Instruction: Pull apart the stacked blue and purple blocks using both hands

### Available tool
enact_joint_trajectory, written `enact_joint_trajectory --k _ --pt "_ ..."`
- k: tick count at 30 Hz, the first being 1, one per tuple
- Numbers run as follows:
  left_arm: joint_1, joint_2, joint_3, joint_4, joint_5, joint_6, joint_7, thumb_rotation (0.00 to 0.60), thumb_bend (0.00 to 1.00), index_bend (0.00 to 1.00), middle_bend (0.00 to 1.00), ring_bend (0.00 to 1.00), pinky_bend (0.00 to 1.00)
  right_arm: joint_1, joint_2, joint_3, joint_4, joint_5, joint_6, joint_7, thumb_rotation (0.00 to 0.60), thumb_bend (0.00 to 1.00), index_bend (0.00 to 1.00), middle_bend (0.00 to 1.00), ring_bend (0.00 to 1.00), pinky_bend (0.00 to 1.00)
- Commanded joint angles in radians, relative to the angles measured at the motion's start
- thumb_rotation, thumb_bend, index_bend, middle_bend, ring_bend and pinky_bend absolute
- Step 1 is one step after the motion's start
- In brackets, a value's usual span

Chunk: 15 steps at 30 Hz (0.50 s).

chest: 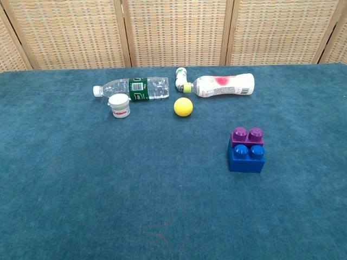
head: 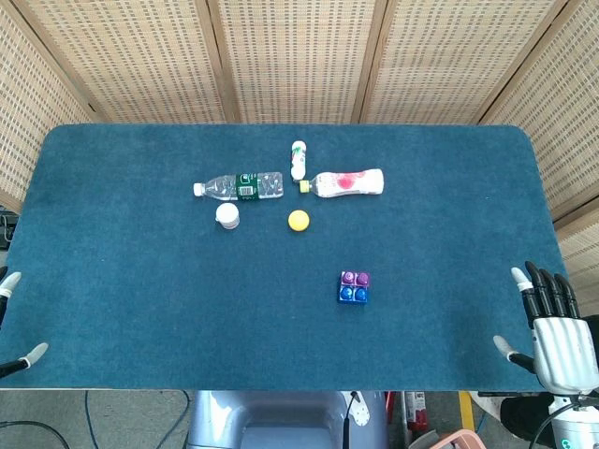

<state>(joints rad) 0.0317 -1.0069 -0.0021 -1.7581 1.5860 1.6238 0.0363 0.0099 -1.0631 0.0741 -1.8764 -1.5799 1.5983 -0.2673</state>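
The purple block (head: 355, 279) (chest: 247, 136) and the blue block (head: 354, 295) (chest: 246, 158) sit joined on the blue cloth table (head: 140, 299), right of centre. Studs face up, with the purple block on the far side. My right hand (head: 552, 327) hovers at the table's near right corner, well right of the blocks, fingers spread and empty. Of my left hand (head: 19, 323) only two fingertips show at the near left edge, apart and holding nothing. Neither hand appears in the chest view.
Beyond the blocks lie a clear water bottle (head: 241, 186) (chest: 133, 88), a white jar (head: 227, 216) (chest: 119, 105), a yellow ball (head: 299, 221) (chest: 183, 106), a white bottle with a red label (head: 348, 182) (chest: 222, 85) and a small white bottle (head: 299, 159) (chest: 180, 75). Wicker screens stand behind the table.
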Motion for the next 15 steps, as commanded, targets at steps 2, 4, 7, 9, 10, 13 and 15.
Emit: enact_joint_trajectory --k 2,4,7,9,10,13,15 --pt "-0.001 0.000 -0.001 0.001 -0.002 -0.003 -0.002 0.600 0.00 0.00 0.00 0.00 0.00 0.001 0.001 -0.001 -0.001 0.001 -0.004 0.002 0.600 0.00 0.00 0.00 0.00 0.00" --pt "-0.002 0.000 -0.001 0.001 -0.003 -0.004 -0.003 0.600 0.00 0.00 0.00 0.00 0.00 0.004 0.001 0.000 0.001 0.002 -0.008 0.006 0.600 0.00 0.00 0.00 0.00 0.00" --pt "-0.004 -0.001 -0.005 0.002 -0.008 -0.008 -0.006 0.600 0.00 0.00 0.00 0.00 0.00 0.021 0.000 0.003 0.003 0.011 -0.038 0.028 0.600 0.00 0.00 0.00 0.00 0.00" --pt "-0.007 -0.002 -0.009 0.002 -0.017 -0.012 -0.004 0.600 0.00 0.00 0.00 0.00 0.00 0.053 -0.001 0.011 0.009 0.015 -0.086 0.055 0.600 0.00 0.00 0.00 0.00 0.00" --pt "-0.008 -0.003 -0.011 0.000 -0.020 -0.013 -0.003 0.600 0.00 0.00 0.00 0.00 0.00 0.072 0.000 0.016 0.011 0.015 -0.114 0.066 0.600 0.00 0.00 0.00 0.00 0.00" --pt "-0.015 -0.006 -0.018 -0.007 -0.028 -0.021 0.008 0.600 0.00 0.00 0.00 0.00 0.00 0.162 0.005 0.044 0.015 0.023 -0.239 0.108 0.600 0.00 0.01 0.02 0.00 0.00" --pt "-0.022 -0.010 -0.022 -0.011 -0.038 -0.034 0.022 0.600 0.00 0.00 0.00 0.00 0.00 0.238 0.014 0.067 0.005 0.055 -0.355 0.162 0.600 0.00 0.03 0.04 0.00 0.00"
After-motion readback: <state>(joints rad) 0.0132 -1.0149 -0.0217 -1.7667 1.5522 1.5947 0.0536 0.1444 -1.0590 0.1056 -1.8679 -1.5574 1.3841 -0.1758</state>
